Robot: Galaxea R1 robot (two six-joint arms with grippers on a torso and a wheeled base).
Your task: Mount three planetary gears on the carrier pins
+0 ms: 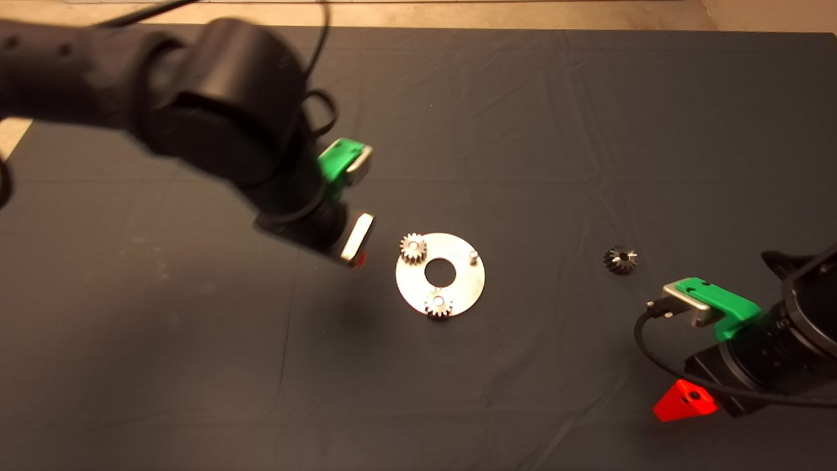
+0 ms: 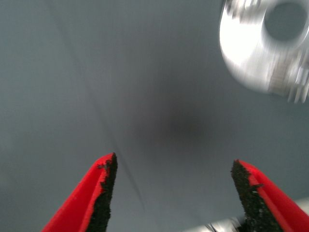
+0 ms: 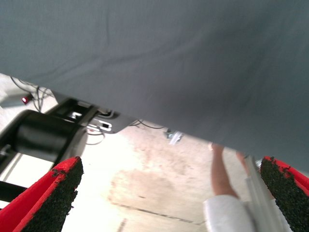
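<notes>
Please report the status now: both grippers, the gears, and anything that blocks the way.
Left gripper open, empty, beside the carrier plate. Right gripper open, moving at lower right. Two silvery gears on pins; dark gear loose on mat. One pin bare, unobstructed.

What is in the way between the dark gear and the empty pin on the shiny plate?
Nothing visible is. The dark gear lies alone on the mat, right of the plate, and only bare mat lies between it and the empty pin. The right end effector is moving nearby, open.
</notes>
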